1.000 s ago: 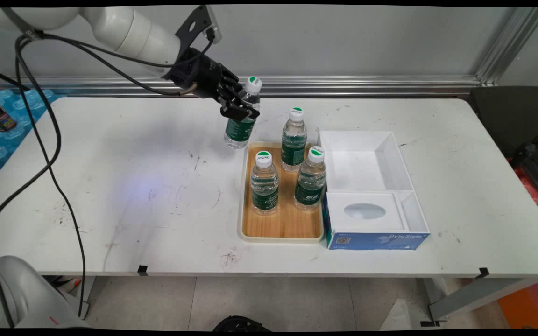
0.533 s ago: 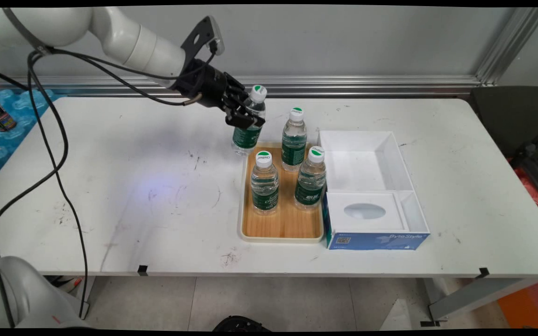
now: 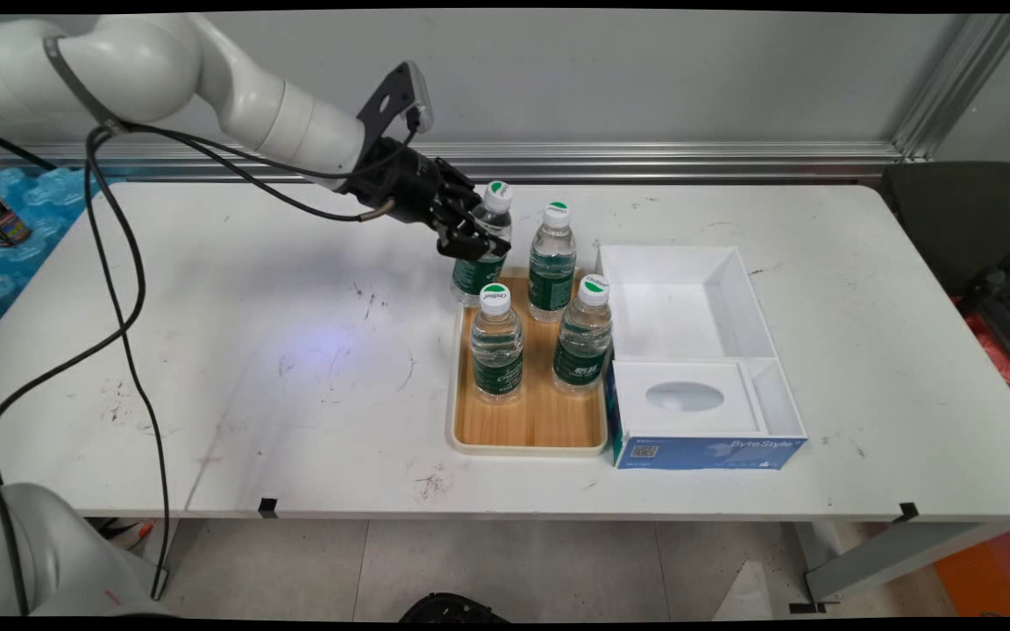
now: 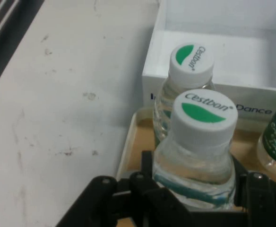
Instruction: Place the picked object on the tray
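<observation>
Bottle (image 3: 481,250) with a green label is pinched at its shoulder by the black hand (image 3: 470,244), held at the far left corner of the wooden tray (image 3: 529,427). Three bottles already stand on the tray just beyond the hand; whether the held bottle's base rests on the tray is unclear.

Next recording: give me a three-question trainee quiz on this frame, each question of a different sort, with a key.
1. True or false: the tool is shut on a water bottle.
2. How many other bottles stand upright on the wooden tray?
A. two
B. three
C. five
3. Fill in: the white box lies on the tray's ____ side in the main view.

Key:
1. True. The tool grips the held bottle below its cap, at the tray's far left corner.
2. B: the far bottle, the near left bottle and the near right bottle.
3. Right.
</observation>
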